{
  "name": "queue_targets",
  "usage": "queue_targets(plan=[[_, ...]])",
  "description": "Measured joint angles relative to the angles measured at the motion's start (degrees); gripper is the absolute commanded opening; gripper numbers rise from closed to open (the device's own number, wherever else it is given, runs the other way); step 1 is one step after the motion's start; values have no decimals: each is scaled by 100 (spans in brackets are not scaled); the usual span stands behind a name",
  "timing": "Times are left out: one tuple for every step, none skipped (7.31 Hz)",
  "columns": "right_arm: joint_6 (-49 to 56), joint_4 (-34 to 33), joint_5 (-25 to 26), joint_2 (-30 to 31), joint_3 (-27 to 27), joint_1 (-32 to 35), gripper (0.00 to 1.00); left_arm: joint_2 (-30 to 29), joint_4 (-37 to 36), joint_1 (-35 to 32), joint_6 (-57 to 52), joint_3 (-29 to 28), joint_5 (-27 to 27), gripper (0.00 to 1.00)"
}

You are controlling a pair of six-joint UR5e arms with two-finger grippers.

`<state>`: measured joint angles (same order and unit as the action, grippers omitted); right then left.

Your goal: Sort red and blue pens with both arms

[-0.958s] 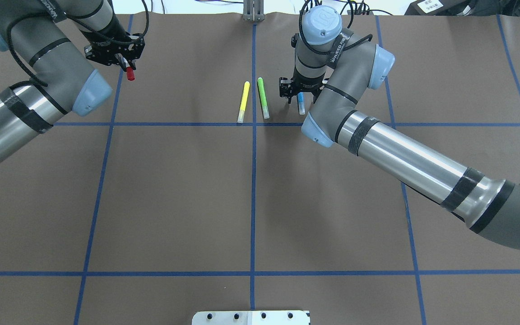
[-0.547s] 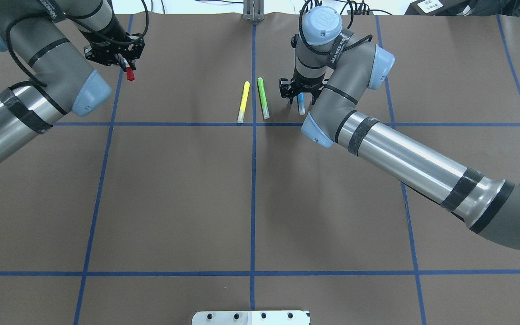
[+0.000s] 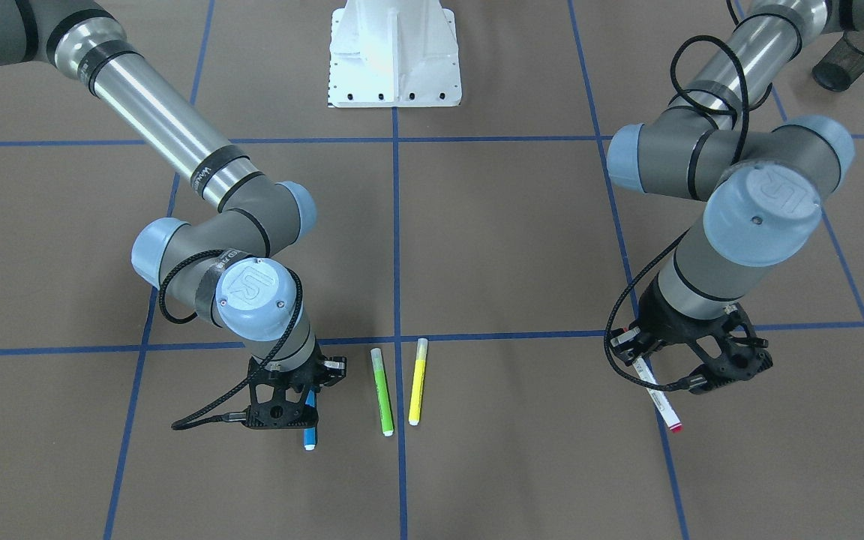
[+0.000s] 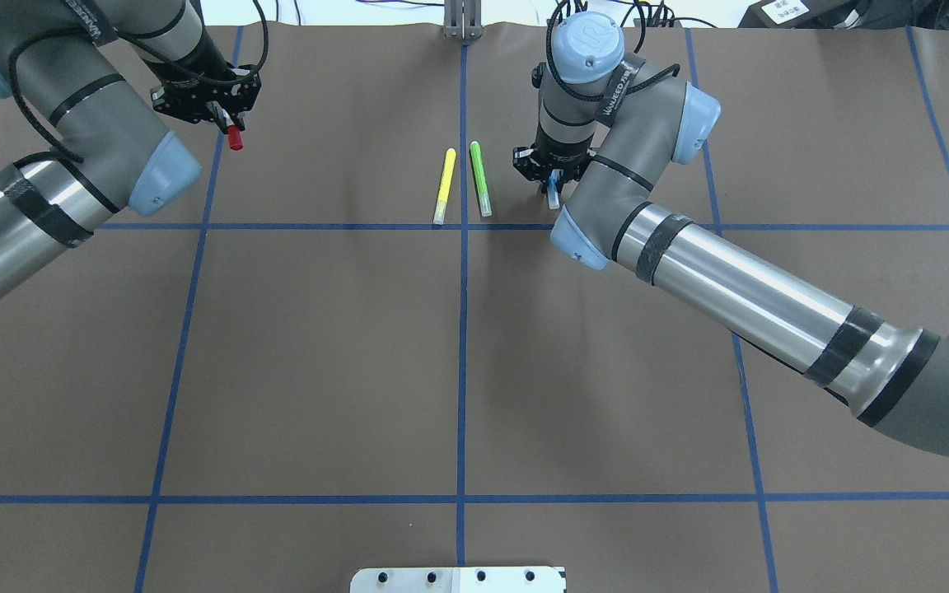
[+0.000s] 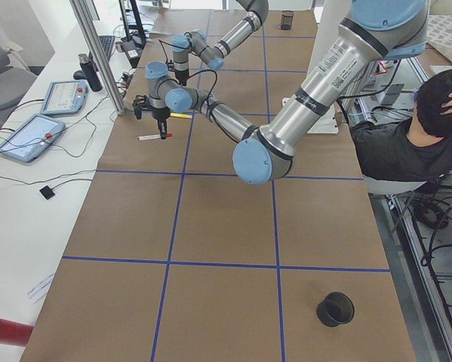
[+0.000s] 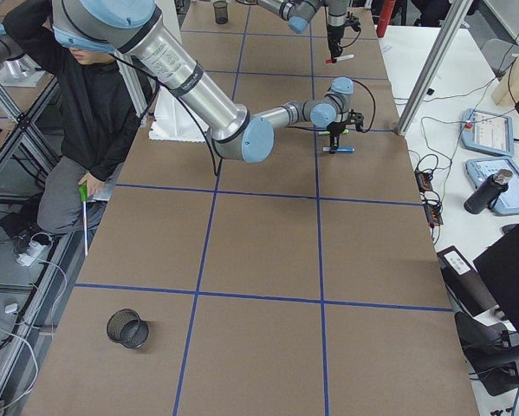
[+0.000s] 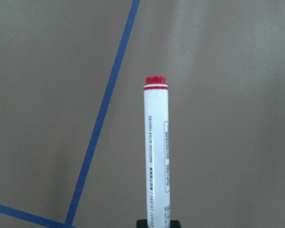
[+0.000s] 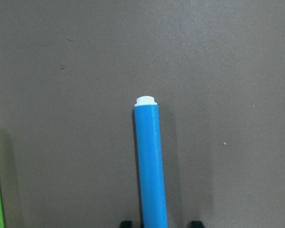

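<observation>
Camera across the table: left gripper (image 3: pixel 664 360) clamps the red-capped white pen (image 3: pixel 661 401), well apart from the other markers.

Overhead: right gripper (image 4: pixel 553 175) straddles the blue pen (image 4: pixel 553 198), which lies beside the green marker (image 4: pixel 480 189).

Right wrist: fingertips (image 8: pixel 126 223) are not closed on the barrel.

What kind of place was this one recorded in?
Probably a robotics lab workcell: a table papered brown with a blue tape grid, the left gripper holding a red pen, teach pendants on a side bench, and a person seated alongside.
</observation>
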<state>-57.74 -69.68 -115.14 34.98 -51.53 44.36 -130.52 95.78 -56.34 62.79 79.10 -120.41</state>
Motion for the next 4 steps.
queue_targets(plan=[[0,-1,1,4,-1,0,0,5,-4,0,-2,23,-2,0],[4,-3,0,9,-7,6,0,7,-6,0,-3,50,-5,0],[13,-6,4,20,-32,31,0,25,-6,-1,-4,87,-7,0],[48,-5,-1,9,-122,86,0,97,-11,-14,-30,174,-10,0]])
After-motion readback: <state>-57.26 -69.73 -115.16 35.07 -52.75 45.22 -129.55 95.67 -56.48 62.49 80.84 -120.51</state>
